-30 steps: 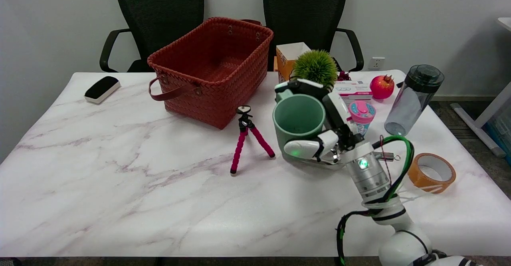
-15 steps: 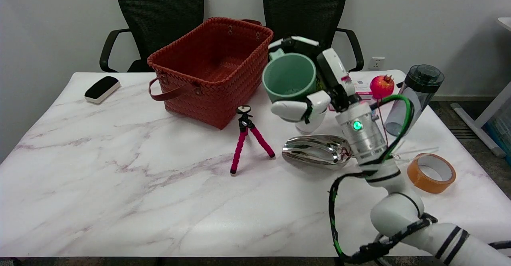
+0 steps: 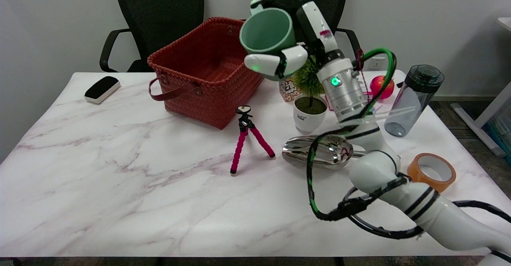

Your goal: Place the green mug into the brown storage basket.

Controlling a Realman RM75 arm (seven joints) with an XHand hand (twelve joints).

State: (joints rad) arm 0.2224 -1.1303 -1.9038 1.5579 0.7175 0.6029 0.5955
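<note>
The right hand [image 3: 288, 30] gripped the green mug [image 3: 268, 32], fingers wrapped round its body, and held it in the air, tilted with its mouth facing the camera, above the right rim of the brown storage basket [image 3: 207, 70]. The basket stood near the table's [image 3: 119, 186] far edge. A pink tripod [image 3: 248, 137] stood in front of the basket.
</note>
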